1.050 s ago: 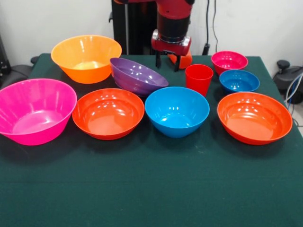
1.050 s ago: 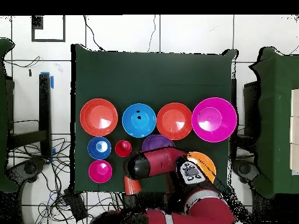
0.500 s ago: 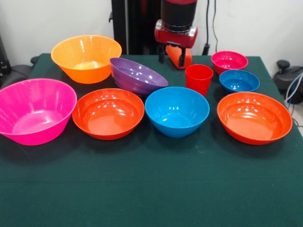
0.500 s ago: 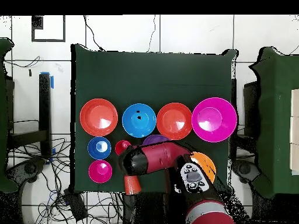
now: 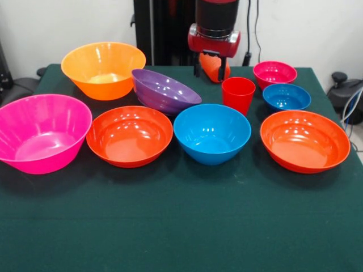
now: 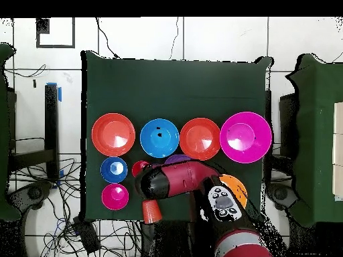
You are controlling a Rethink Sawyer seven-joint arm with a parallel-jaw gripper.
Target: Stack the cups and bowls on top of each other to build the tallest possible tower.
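Note:
My gripper (image 5: 209,71) hangs above the table's back edge, open near the orange cup (image 5: 214,66), which is on its side on the cloth. The overhead view shows that orange cup (image 6: 152,211) poking out below the arm. The red cup (image 5: 238,94) stands upright just in front of it. Bowls stand apart on the cloth: big pink (image 5: 42,133), big yellow-orange (image 5: 103,69), purple (image 5: 164,90) tilted on its side, two red-orange (image 5: 129,136) (image 5: 304,140), medium blue (image 5: 211,133), small blue (image 5: 286,97) and small magenta (image 5: 274,73). Nothing is nested.
The green cloth covers the table (image 5: 181,226), with a wide strip of cloth empty along the front. In the overhead view the arm (image 6: 175,182) covers part of the purple bowl, the red cup and the yellow-orange bowl. Cables lie on the floor around the table.
The gripper has risen and shifted slightly right in the front view, towards the red cup. The bowls and the red cup have not moved.

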